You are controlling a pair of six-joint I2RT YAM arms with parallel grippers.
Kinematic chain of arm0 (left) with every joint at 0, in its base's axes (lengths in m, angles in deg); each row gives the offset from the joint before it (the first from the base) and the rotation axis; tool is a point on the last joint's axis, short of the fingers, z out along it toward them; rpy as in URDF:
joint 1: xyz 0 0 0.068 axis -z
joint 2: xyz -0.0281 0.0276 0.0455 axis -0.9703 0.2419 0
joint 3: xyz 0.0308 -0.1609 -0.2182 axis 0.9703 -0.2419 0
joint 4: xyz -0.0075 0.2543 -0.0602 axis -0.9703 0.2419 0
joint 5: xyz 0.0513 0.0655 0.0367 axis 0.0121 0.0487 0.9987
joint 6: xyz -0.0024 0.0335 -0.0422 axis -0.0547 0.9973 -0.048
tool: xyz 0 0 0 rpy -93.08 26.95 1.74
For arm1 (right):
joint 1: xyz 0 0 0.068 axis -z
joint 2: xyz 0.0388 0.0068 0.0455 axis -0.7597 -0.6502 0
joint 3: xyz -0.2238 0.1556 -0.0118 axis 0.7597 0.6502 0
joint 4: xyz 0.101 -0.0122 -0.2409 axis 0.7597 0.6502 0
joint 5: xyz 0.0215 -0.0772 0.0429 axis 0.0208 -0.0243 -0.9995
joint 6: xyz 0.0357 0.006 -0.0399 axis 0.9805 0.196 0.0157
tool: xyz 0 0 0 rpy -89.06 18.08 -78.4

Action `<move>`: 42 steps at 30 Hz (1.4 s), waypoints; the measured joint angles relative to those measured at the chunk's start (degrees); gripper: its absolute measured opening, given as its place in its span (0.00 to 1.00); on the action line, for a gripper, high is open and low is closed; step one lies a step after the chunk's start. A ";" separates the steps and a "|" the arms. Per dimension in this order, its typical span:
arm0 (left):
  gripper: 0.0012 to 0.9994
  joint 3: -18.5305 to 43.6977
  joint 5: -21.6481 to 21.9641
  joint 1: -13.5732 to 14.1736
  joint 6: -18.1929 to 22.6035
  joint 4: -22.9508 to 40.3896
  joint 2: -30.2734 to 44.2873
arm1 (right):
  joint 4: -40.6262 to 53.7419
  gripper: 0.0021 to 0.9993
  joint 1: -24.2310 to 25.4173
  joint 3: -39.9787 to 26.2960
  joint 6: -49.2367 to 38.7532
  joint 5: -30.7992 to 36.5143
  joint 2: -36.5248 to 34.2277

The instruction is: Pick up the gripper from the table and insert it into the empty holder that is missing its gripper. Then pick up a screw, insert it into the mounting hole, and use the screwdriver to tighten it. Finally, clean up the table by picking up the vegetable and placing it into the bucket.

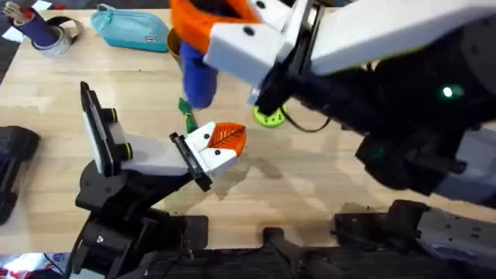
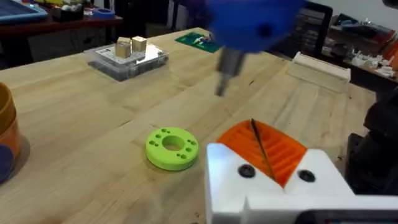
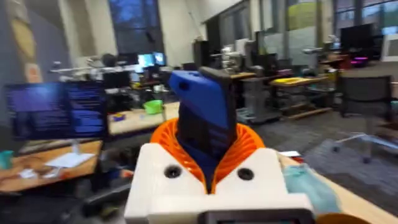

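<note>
Above the table [image 1: 325, 178], right pincer [image 3: 208, 146] grips the screwdriver [image 3: 202, 109].

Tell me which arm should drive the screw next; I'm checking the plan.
Right, likely. The right pincer is shut on the screwdriver, raised above the table; the left pincer sits low without it.

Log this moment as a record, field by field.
right pincer: shut on the screwdriver, raised above the table
screwdriver tip: pointing down, not touching the table
left pincer: low over the table, beside the vegetable
green disc: flat on the table
bucket: upright on the table
teal pouch: table's far left
</note>
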 joint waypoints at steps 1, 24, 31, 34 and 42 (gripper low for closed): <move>0.01 0.00 -0.01 0.00 0.00 0.00 0.00 | 1.05 0.02 1.12 -0.01 -0.64 -0.04 0.00; 0.01 0.00 -0.02 0.00 0.00 0.00 0.00 | 62.79 0.02 37.47 -0.74 -55.07 19.86 -3.78; 0.01 0.00 0.00 0.00 0.00 0.00 0.00 | 55.33 0.02 37.24 -0.76 -71.27 20.59 -13.56; 0.01 0.00 0.00 0.00 0.00 0.00 0.00 | 50.87 0.02 36.45 -0.80 -74.71 19.46 -19.31; 0.01 0.00 0.00 0.00 0.02 0.00 0.00 | 50.69 0.21 31.49 -1.93 -78.50 20.58 -24.90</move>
